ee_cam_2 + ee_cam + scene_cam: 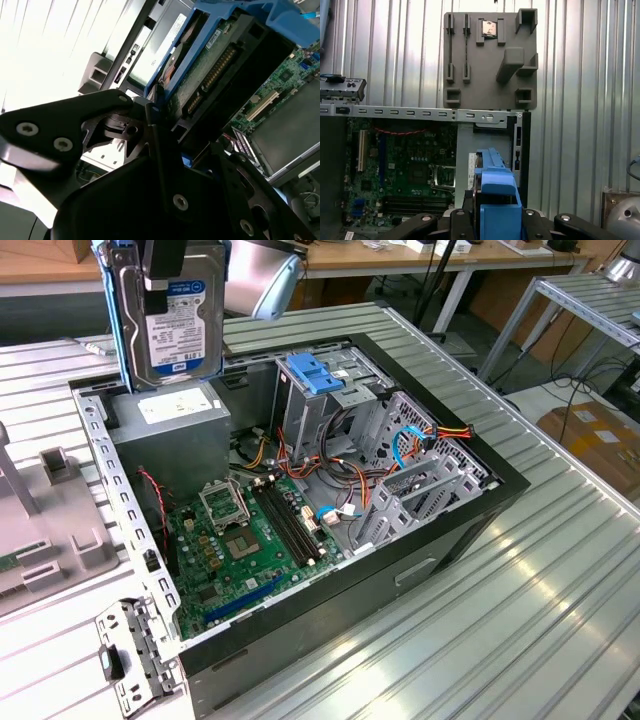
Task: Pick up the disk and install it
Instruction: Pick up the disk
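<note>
One gripper (163, 278) pinched the disk (178, 330) tight. The disk hung upright over the grey power supply (170, 430) at a corner of the computer case (330, 610). Good carrying would likely mean keeping it straight, clear of the wires (345, 455), toward the blue-capped cage (310, 375).

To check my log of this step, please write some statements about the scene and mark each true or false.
1. The gripper holds the hard drive in the air, over the power supply. True.
2. The hard drive sits inside the drive cage. False: it is outside the cage, in the gripper.
3. The computer case lies open, with its motherboard showing. True.
4. The hard drive's side rails are red. False: they are blue.
</note>
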